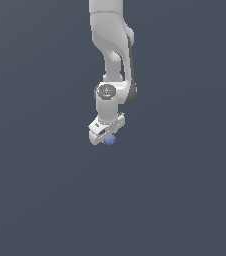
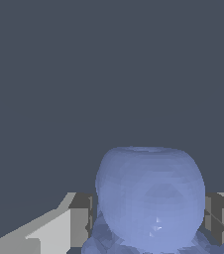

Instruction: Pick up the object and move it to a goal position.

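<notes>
The small blue-violet ball (image 1: 110,140) sits at the lower end of the white arm, partly covered by my gripper (image 1: 106,136). In the wrist view the ball (image 2: 150,198) fills the space between my two fingers, one grey finger (image 2: 79,221) on one side and the other finger (image 2: 222,218) on the opposite side, both touching it. My gripper is shut on the ball. The surface under the ball is plain dark grey, and I cannot tell whether the ball rests on it or is held above it.
The white arm (image 1: 112,50) comes down from the top of the exterior view. A plain dark grey surface (image 1: 45,190) fills the rest of both views. No goal marker shows.
</notes>
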`<state>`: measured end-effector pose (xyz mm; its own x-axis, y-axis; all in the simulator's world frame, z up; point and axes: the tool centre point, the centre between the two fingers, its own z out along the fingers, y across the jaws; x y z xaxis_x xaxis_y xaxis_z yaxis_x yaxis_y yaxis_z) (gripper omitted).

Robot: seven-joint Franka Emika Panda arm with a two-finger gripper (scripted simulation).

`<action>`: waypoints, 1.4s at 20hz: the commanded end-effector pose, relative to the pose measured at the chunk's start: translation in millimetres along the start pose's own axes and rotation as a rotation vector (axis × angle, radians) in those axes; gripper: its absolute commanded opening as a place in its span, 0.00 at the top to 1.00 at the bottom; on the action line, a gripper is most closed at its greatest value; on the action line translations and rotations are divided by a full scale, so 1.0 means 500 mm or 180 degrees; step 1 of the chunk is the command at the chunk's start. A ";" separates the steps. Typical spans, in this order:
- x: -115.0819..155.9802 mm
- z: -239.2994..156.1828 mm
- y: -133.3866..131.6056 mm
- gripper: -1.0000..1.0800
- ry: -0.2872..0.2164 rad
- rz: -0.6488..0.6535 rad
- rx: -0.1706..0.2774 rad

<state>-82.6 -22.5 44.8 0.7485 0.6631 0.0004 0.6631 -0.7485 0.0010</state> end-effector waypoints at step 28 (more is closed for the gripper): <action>0.013 -0.478 -0.005 1.00 0.0002 -0.0006 0.0003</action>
<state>-79.4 -16.6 268.6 0.7473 0.6645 0.0017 0.6645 -0.7473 0.0008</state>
